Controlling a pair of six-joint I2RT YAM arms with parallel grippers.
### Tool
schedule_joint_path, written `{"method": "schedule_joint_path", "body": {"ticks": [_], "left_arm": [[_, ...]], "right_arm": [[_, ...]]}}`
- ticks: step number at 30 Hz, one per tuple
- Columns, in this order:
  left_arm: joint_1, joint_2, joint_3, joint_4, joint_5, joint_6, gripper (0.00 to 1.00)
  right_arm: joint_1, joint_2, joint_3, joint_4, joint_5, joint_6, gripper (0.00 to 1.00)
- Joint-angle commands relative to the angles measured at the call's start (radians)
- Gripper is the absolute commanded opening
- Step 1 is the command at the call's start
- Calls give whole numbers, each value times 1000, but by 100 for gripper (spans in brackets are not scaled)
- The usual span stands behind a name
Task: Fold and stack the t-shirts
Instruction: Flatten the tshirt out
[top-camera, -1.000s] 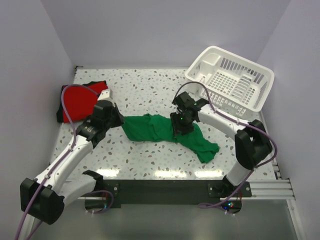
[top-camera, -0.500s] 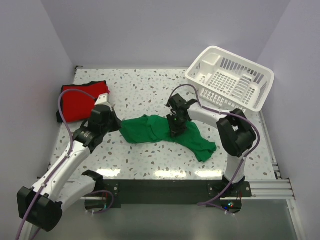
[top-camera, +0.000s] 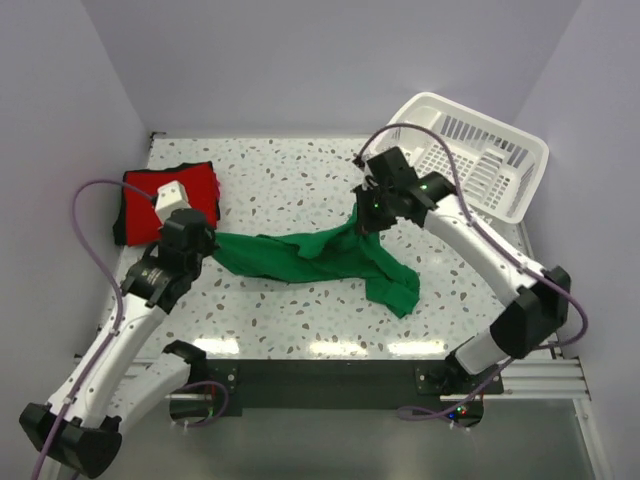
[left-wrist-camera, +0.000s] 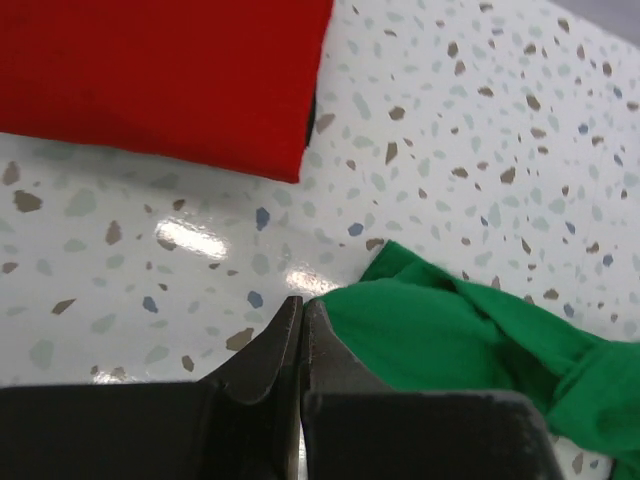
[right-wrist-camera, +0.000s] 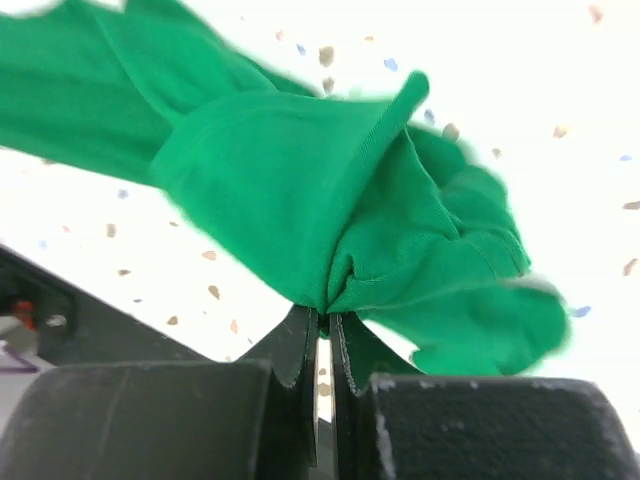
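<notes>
Green t-shirt (top-camera: 300, 255), top view: lies across the middle of the table (top-camera: 290, 170), drawn out in a long crumpled band between the two arms, with one end trailing toward the near edge. Left gripper (top-camera: 212, 243) meets the band's left end. Right gripper (top-camera: 362, 222) has the right part pulled up into a peak. Red t-shirt (top-camera: 140, 200), folded flat, sits at the far left corner, close to the wall. White slatted basket (top-camera: 478, 128) stands tilted at the far right corner. Table is pale speckled terrazzo, glossy, with bare room along the far side between red shirt and basket. Plain pale walls (top-camera: 330, 60) close three sides; a black rail (top-camera: 320, 375) runs along the near edge.

Left wrist view: left gripper (left-wrist-camera: 302, 305) has its jaws pressed together, a corner of the green t-shirt (left-wrist-camera: 430, 335) running right into the tips and apparently pinched there. Red t-shirt (left-wrist-camera: 160, 70) lies well apart beyond, its folded edge straight. Speckled table (left-wrist-camera: 450, 120) shows lamp glare.

Right wrist view: right gripper (right-wrist-camera: 320, 320) is closed tight on a bunched fold of the green t-shirt (right-wrist-camera: 300, 190), which hangs clear of the bright table (right-wrist-camera: 500, 80).
</notes>
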Motion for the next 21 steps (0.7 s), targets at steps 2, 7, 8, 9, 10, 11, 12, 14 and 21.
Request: {"method": "schedule_joint_path", "body": {"ticks": [2,7,8,9,10,11,12,14,21], "left_arm": [[5,-110,87,-137,-273,-105,0],[7,-264,127,-214,-382,-142,0],[7,-283,128,-233,-391,-148,0],[5,-302,127,-242,-394,-149,0],[7,-326,111,-248,-396,-154,0],[7,-335,96,-265,-393,-157,0],[7,-340,76,-274,-388,-166,0],[7,-339,6,-328,-365,-236,0],[7,-268,-136,-159,-80,-200,0]], "right_arm": [[-2,-204,126,-167,85,-52,0],[-2,-386,252,-291,202,-112,0],[-1,-408,259,-296,266,-113,0],[-1,-430,255,-294,291,-113,0],[-1,-477,199,-273,322,-104,0],[-2,-497,153,-259,345,-95,0],[-2,-515,99,-250,386,-63,0],[-1,-539,-93,-257,415,-11,0],[-10,-442,-467,-321,327,276,62]]}}
